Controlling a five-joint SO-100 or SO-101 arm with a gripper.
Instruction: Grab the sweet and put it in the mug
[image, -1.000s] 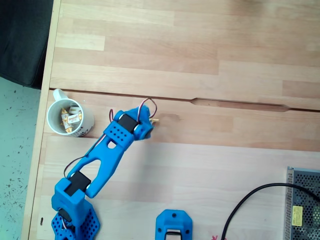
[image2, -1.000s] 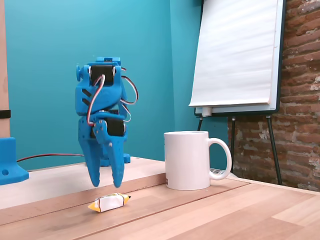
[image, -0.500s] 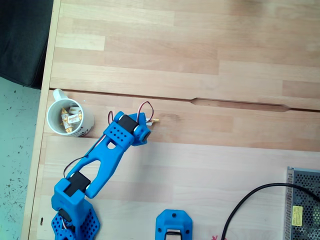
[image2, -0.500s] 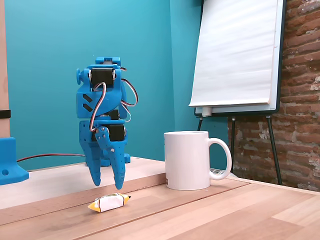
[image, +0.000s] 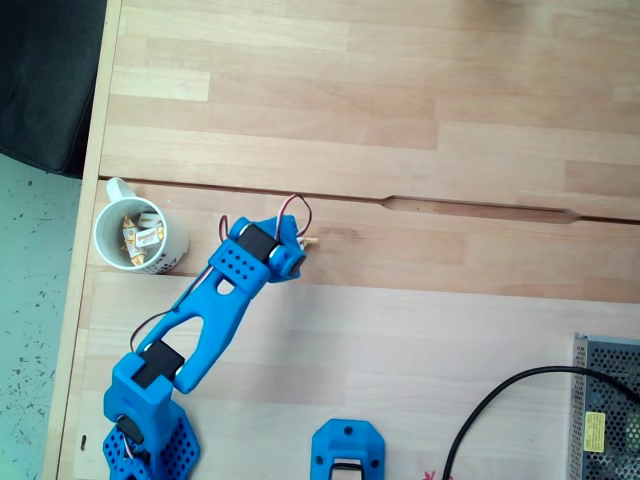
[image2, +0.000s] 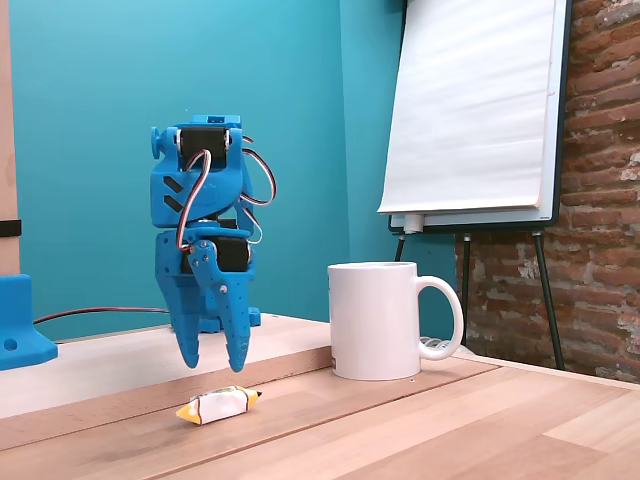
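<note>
Several wrapped sweets inside mug (image: 140, 238), claw (image2: 213, 367) parted above sweet (image2: 219, 404)

The sweet (image2: 219, 404), white with golden-orange twisted ends, lies flat just below the gripper's (image2: 214, 364) parted fingertips, untouched. The white mug (image2: 376, 320) stands upright beside the gripper, handle pointing away.

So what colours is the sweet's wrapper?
White middle, golden-orange twisted ends; the sweet shows best in the low fixed view.
</note>
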